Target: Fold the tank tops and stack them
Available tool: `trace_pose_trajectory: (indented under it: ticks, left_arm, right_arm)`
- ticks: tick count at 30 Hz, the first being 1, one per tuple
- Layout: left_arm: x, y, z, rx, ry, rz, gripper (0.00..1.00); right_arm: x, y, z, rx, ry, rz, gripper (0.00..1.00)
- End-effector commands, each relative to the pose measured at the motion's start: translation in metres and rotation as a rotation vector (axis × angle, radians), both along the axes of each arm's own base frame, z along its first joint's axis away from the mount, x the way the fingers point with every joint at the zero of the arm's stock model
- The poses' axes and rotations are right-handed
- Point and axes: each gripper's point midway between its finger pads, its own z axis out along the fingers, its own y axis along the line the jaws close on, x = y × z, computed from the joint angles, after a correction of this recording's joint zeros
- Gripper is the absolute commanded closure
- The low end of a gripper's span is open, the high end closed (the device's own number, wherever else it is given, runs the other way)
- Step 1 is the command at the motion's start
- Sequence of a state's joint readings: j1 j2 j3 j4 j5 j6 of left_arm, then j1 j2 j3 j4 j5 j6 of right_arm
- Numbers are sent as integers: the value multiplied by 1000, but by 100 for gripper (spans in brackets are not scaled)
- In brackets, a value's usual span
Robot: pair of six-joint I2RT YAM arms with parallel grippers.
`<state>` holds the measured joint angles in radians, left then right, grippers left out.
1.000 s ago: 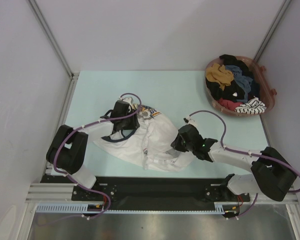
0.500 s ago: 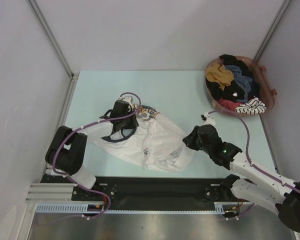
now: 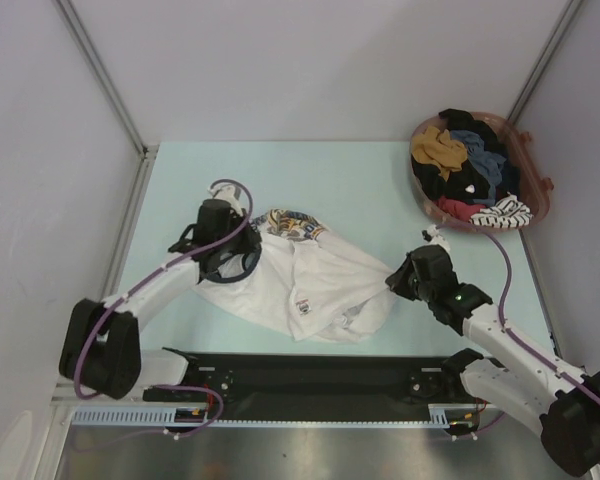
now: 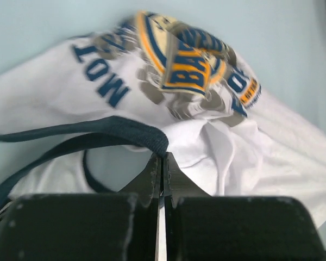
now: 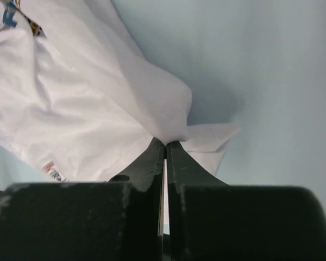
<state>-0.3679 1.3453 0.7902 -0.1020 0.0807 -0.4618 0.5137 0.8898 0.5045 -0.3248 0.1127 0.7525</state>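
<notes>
Centrally on the pale table [image 3: 350,180], a little to the left, the white tank top [image 3: 315,285] lies rumpled and partly spread, its far edge bunched so that a blue and yellow printed graphic [image 4: 190,60] is creased and folded on itself. The left end effector [image 4: 162,160] sits at the garment's left side with its fingers pressed together on the dark navy trim [image 4: 125,130], right where that band meets the white cloth; a loop of the same trim curves away to the left of the grip. The right end effector [image 5: 165,144] is at the garment's right edge, clamped on a pinched peak of plain white fabric, with a small flap of cloth lying on the table just beside the fingertips. Between the two grips the cloth sags in loose wrinkles. Well apart, at the far right corner of the table, a pinkish basket [image 3: 545,185] holds a jumble of clothes [image 3: 460,170], among them a grey-blue garment [image 3: 477,148] whose shape I cannot make out.
</notes>
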Motion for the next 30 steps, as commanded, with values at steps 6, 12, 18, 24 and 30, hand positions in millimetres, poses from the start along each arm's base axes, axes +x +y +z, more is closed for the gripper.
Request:
trace_pose_trajectory:
  ticks: [6, 12, 18, 24, 30]
  left_arm:
    - [-14, 56, 24, -158, -90, 214, 100]
    - [-36, 87, 39, -202, -166, 357, 100]
    - [-69, 86, 14, -253, -161, 355, 100]
    - [-87, 85, -30, -230, -104, 324, 100]
    - [-93, 84, -37, -235, -101, 319, 100]
  right_arm:
    - [8, -14, 7, 10, -30, -1, 100]
    - [23, -31, 22, 30, -58, -64, 100]
    - [53, -64, 58, 75, -134, -189, 100]
    - [110, -78, 119, 129, -249, -242, 100]
    - [172, -103, 168, 229, -368, -289, 100]
